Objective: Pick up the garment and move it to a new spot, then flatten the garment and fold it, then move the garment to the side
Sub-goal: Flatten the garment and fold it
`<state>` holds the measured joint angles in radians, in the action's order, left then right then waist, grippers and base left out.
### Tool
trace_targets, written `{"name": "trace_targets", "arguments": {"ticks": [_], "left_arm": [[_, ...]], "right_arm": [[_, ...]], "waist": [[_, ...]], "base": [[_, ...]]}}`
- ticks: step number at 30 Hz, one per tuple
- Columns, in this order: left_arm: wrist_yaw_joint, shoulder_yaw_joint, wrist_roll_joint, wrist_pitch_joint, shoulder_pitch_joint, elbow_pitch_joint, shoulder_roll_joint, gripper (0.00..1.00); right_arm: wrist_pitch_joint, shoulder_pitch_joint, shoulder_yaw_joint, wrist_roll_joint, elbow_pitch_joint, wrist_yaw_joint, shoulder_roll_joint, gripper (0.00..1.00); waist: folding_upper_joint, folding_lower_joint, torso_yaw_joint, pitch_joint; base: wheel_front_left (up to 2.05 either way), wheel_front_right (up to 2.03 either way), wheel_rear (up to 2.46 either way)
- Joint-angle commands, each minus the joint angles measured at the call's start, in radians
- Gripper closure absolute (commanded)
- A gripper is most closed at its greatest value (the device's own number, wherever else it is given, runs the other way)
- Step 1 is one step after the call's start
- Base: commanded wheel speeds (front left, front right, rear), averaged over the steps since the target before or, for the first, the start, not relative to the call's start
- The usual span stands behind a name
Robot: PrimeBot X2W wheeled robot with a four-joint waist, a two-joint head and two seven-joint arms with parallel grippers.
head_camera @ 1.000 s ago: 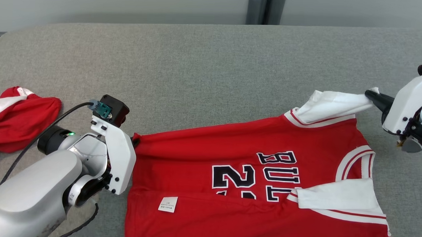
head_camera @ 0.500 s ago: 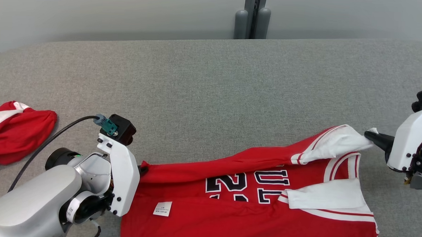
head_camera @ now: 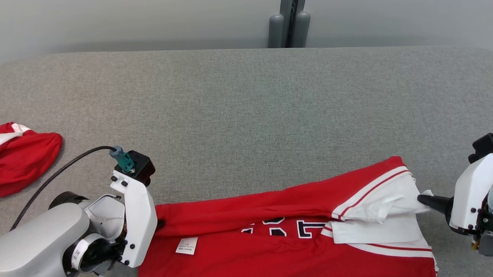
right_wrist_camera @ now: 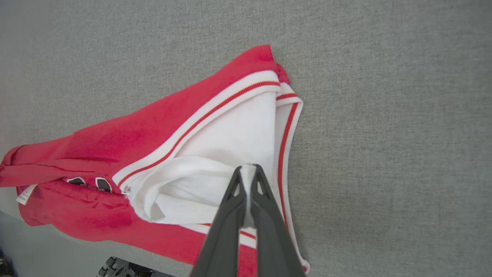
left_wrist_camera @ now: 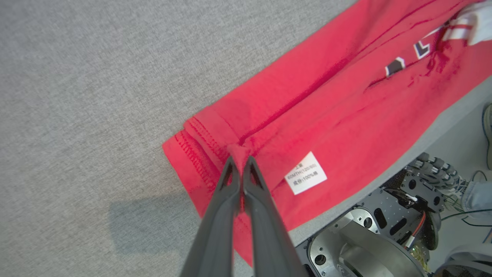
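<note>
I see the grey fabric-covered bench (head_camera: 247,114) | red white-sleeved jersey with white trim and black lettering (head_camera: 266,262) lies folded lengthwise between my two hands, along the bench's near edge | left hand (left_wrist_camera: 239,161) pinched on its red hem corner | right hand (right_wrist_camera: 248,169) pinched on its white sleeve | white care label (left_wrist_camera: 305,173) just beside the left hand

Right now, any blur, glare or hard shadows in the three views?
Head view: even soft light, jersey sharp, no glare. Left wrist view: left hand throws a soft shadow on the grey surface; label print legible. Right wrist view: white sleeve bright but folds show; lower left corner soft.
</note>
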<state>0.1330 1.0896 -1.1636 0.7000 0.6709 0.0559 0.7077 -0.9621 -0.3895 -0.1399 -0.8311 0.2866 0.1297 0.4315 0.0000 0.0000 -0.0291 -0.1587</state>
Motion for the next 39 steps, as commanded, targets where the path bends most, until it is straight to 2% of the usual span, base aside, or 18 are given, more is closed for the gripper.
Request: {"name": "trace_targets", "arguments": {"ticks": [1, 9, 10, 11, 12, 13, 14, 15, 23, 27, 30, 35, 36, 39], "left_arm": [[0.003, 0.001, -0.005, -0.003, -0.012, 0.01, 0.006, 1.0], [0.008, 0.006, -0.006, -0.021, -0.036, 0.036, 0.002, 1.0], [0.008, 0.007, -0.007, -0.022, -0.04, 0.039, 0.0, 0.73], [0.008, 0.009, -0.007, -0.023, -0.047, 0.041, -0.003, 0.6], [0.009, 0.013, -0.005, -0.027, -0.052, 0.044, -0.006, 0.27], [0.009, 0.015, -0.005, -0.03, -0.055, 0.046, -0.008, 0.05], [0.009, 0.015, -0.008, -0.031, -0.058, 0.048, -0.01, 0.0], [0.01, 0.014, -0.008, -0.031, -0.06, 0.05, -0.011, 0.0], [0.035, -0.006, 0.016, -0.09, -0.072, 0.032, 0.006, 0.0], [0.059, -0.051, 0.026, -0.172, -0.079, -0.01, 0.027, 0.0], [0.091, -0.1, 0.045, -0.272, -0.09, -0.045, 0.041, 0.0], [0.189, -0.196, 0.086, -0.494, -0.136, -0.083, 0.031, 0.0], [0.189, -0.196, 0.086, -0.494, -0.136, -0.083, 0.031, 0.0], [0.227, -0.26, 0.087, -0.638, -0.179, -0.093, 0.01, 0.0]], "right_arm": [[-0.017, 0.02, 0.019, 0.012, -0.014, 0.002, -0.006, 1.0], [-0.128, 0.112, 0.133, 0.079, -0.117, 0.002, -0.093, 1.0], [-0.143, 0.125, 0.146, 0.088, -0.127, 0.002, -0.105, 1.0], [-0.156, 0.137, 0.157, 0.097, -0.138, 0.002, -0.117, 1.0], [-0.171, 0.149, 0.168, 0.106, -0.146, 0.002, -0.13, 0.73], [-0.183, 0.161, 0.179, 0.116, -0.156, 0.002, -0.142, 0.55], [-0.196, 0.171, 0.19, 0.124, -0.168, 0.002, -0.152, 0.11], [-0.206, 0.179, 0.199, 0.132, -0.179, 0.002, -0.161, 0.0], [-0.247, 0.239, 0.282, 0.173, -0.275, 0.002, -0.194, 0.0], [-0.2, 0.251, 0.33, 0.162, -0.339, 0.002, -0.201, 0.0], [-0.111, 0.257, 0.363, 0.155, -0.389, 0.002, -0.203, 0.0], [0.123, 0.28, 0.378, 0.16, -0.446, 0.002, -0.202, 0.0], [0.123, 0.28, 0.378, 0.16, -0.446, 0.002, -0.202, 0.0], [0.275, 0.297, 0.381, 0.185, -0.451, 0.002, -0.201, 0.0]], "waist": [[0.0, 0.0, 0.0, -0.001], [0.0, 0.0, -0.002, -0.008], [0.0, 0.0, -0.002, -0.007], [0.0, 0.0, -0.001, -0.006], [0.0, 0.0, -0.001, -0.005], [0.0, 0.0, 0.0, -0.003], [0.0, 0.0, 0.0, -0.002], [0.0, 0.0, 0.001, 0.001], [0.0, 0.0, 0.007, 0.044], [0.0, 0.0, 0.013, 0.068], [0.0, 0.0, 0.018, 0.087], [0.0, 0.0, 0.025, 0.113], [0.0, 0.0, 0.025, 0.113], [0.0, 0.0, 0.029, 0.118]], "base": [[0.0, 0.0, 0.0], [0.0, 0.0, 0.0], [0.0, 0.0, 0.0], [0.0, 0.0, 0.0], [0.0, 0.0, 0.0], [0.0, 0.0, 0.0], [0.0, 0.0, 0.0], [0.0, 0.0, 0.0], [0.0, 0.0, 0.0], [0.0, 0.0, 0.0], [0.0, 0.0, 0.0], [0.0, 0.0, 0.0], [0.0, 0.0, 0.0], [0.0, 0.0, 0.0]]}}
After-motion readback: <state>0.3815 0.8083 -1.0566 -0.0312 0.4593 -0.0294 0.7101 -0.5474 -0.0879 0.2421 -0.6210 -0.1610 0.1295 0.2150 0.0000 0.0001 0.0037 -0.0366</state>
